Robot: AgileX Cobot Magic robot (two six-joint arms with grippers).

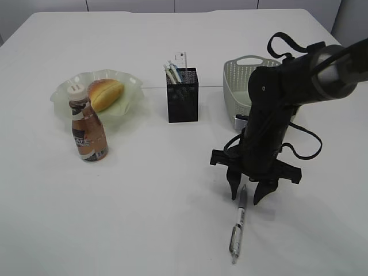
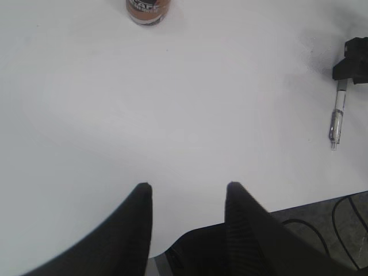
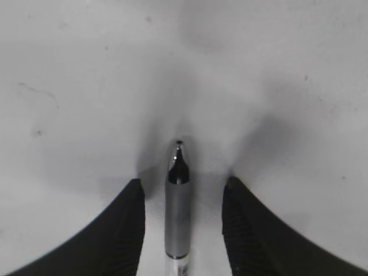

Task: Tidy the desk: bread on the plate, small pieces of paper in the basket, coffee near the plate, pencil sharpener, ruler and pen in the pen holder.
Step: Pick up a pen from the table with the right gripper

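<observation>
Right claw (image 1: pixel 248 194) points down at the bench (image 1: pixel 144 218), jaws apart straddling the pen (image 1: pixel 238 227) tip, not yet closed on it. Pen lies flat, well in front of the pen holder (image 1: pixel 183 95). Left claw (image 2: pixel 187 192) open, empty.

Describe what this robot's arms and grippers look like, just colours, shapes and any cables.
The right arm is matte black with a silvery-grey cylindrical section near the top, and black cables loop loosely beside it. Its right gripper has a black crossbar and two tapered, curved black fingers. The left gripper shows matching black fingers with fine ribbing inside.
</observation>
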